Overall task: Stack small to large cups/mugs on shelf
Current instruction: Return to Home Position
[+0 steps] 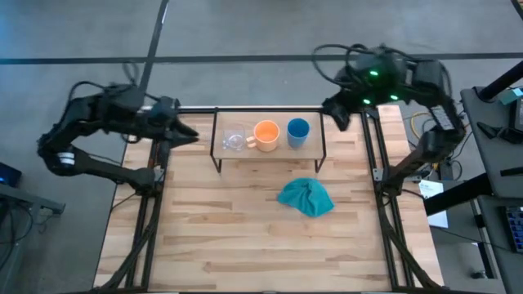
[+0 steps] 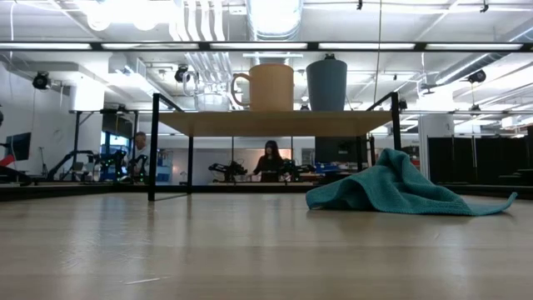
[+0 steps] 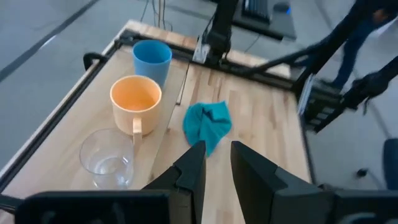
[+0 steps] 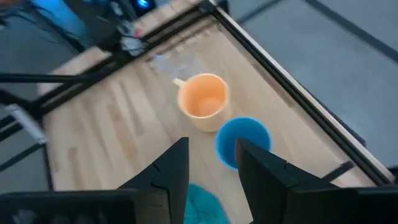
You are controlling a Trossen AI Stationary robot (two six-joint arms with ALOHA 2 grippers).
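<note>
- Reading this as the return-home step: your three vessels stand side by side on the low light-wood plank shelf (image 2: 275,123).
- From the left: tiny clear glass cup (image 1: 235,140), orange handled mug (image 1: 266,133), blue round cup (image 1: 298,132).
- Left tool (image 3: 216,149) is off the shelf's left end, fingers parted, empty, nearest the glass.
- Right tool (image 4: 211,146) is off the right end, parted, empty, nearest the blue cup.
- The row runs left-right between the tools, so retreat outward.
</note>
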